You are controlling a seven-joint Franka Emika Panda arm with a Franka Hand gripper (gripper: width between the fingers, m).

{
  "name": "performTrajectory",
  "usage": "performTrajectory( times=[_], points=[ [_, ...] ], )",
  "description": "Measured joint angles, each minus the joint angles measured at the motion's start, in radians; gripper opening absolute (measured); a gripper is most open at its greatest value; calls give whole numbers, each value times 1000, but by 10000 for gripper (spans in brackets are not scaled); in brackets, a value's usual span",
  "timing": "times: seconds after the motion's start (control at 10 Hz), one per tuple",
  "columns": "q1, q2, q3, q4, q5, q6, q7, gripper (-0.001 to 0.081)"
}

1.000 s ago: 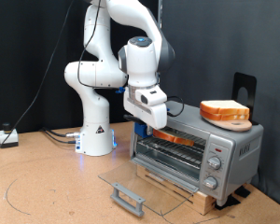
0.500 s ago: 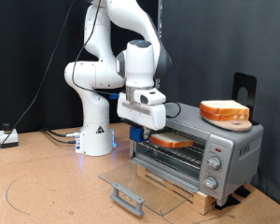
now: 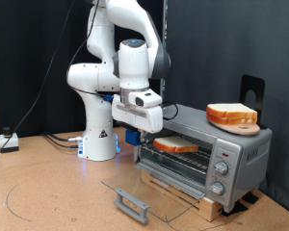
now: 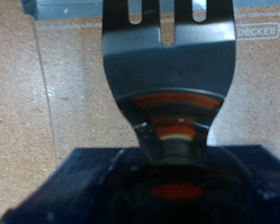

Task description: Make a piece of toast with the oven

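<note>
Starting closest in, my wrist view is filled by a grey spatula-like blade with three slots at its far end (image 4: 168,65), seated in the gripper (image 4: 175,154) between dark blue pads; an orange-red piece shows at the throat where the blade is held. I read the fingers as clamped on that tool, though I cannot see the fingertips themselves. Beyond the blade lies the glass door (image 4: 131,56) of the oven, folded down flat, with part of a brand name readable on it and the brown tabletop around it.

In the exterior view the gripper (image 3: 138,113) hangs just outside the open mouth of the oven (image 3: 207,154), towards the exterior view's left of it, above the dropped door (image 3: 149,188) and its handle (image 3: 132,204). The piece of toast (image 3: 175,145) lies flat on the rack inside the opening, just beside and slightly below the gripper, on the side towards the exterior view's right. It is apart from the hand. So the slice appears already placed and the door not yet shut.

Farthest off, a stack of slices (image 3: 231,114) sits on the oven's top. The knobs (image 3: 222,171) are too small for me to read their setting, and the blade is hard to make out in the exterior view.
</note>
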Motion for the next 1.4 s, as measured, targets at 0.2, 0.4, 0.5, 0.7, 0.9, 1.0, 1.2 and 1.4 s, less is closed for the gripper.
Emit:
performTrajectory(
  times=[0.2,0.4,0.5,0.7,0.9,1.0,1.2,1.4],
  points=[
    [0,-18,-52,16,26,-73,-26,405],
    [-17,-25,-85,25,20,-117,-28,405],
    [-32,-25,-87,26,10,-124,-27,405],
    [-49,-23,-87,27,4,-126,-21,405],
    [-50,-13,-86,35,12,-141,3,405],
    [-50,-12,-88,39,30,-146,1,405],
    [-51,-13,-107,44,66,-147,-1,405],
    [-67,-13,-148,53,76,-147,-4,405]
  ],
)
